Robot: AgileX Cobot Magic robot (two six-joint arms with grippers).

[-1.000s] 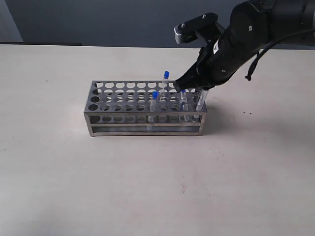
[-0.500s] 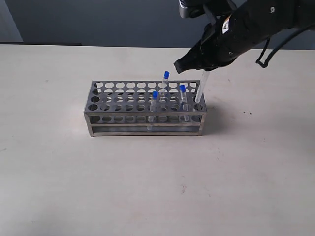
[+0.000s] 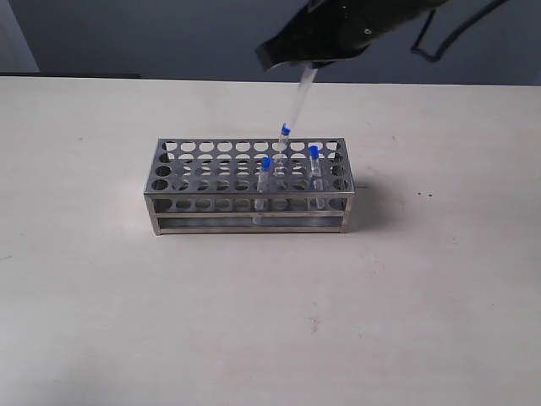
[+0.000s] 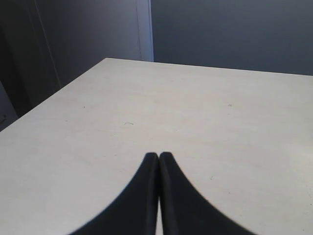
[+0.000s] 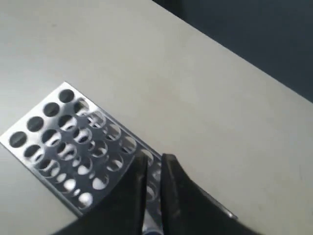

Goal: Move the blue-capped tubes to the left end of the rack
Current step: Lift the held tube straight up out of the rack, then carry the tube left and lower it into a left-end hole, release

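My right gripper (image 3: 303,64) hangs high above the far edge of the pale bench (image 3: 254,321). Its two black fingers are pinched narrow on a thin clear test tube (image 3: 297,97), and they cover its top end. The tube slants down through the air. In the exterior view its lower end meets the cap of the back-row tube (image 3: 286,129), and I cannot tell whether they touch. Below stands the rectangular shiny metal rack (image 3: 211,203), its top plate full of round holes. It sits about midway between the bench's left and right edges, nearer the far edge. Three blue-capped clear tubes stand upright in its right half: the back-row tube, a front tube (image 3: 265,162) and a right-hand tube (image 3: 313,153). My left gripper (image 4: 159,157) is pressed tip to tip, gripping nothing, over bare bench with a corner ahead.
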